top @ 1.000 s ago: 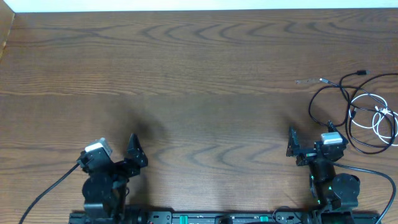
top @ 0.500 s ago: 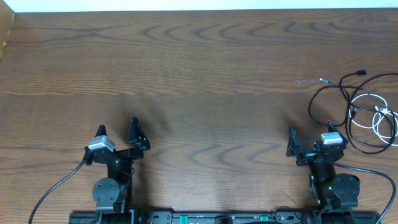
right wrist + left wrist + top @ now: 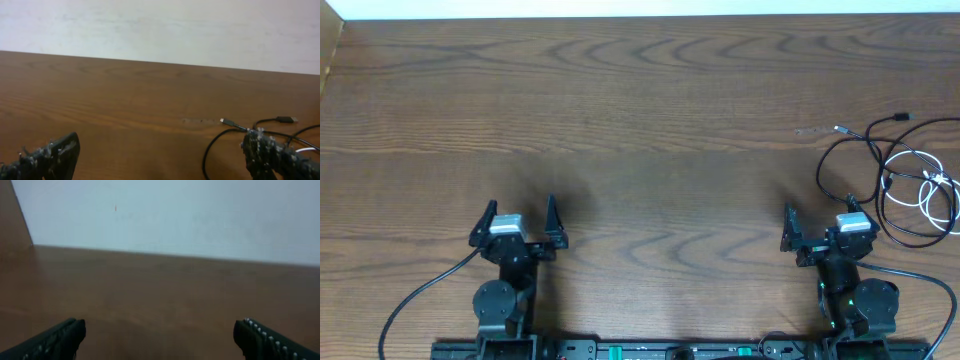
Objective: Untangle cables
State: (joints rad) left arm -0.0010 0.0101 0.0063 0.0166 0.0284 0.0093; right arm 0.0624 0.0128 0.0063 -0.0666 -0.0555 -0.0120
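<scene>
A thin black cable (image 3: 840, 152) and a thin white cable (image 3: 930, 185) lie tangled in loops at the right edge of the table. The black cable's plugs point left and right; it also shows in the right wrist view (image 3: 220, 137). My right gripper (image 3: 820, 218) is open and empty, just left of and below the tangle; its fingertips show in its wrist view (image 3: 162, 155). My left gripper (image 3: 520, 212) is open and empty at the front left, far from the cables, over bare wood in its wrist view (image 3: 160, 335).
The wooden table (image 3: 640, 110) stretches wide between the arms. A pale wall stands beyond the far edge (image 3: 160, 30). Thick black arm cables trail from each base at the front (image 3: 420, 300).
My left gripper has swung round to the right and now points straight away from the base with its fingers spread. The right arm and the cables have not moved.
</scene>
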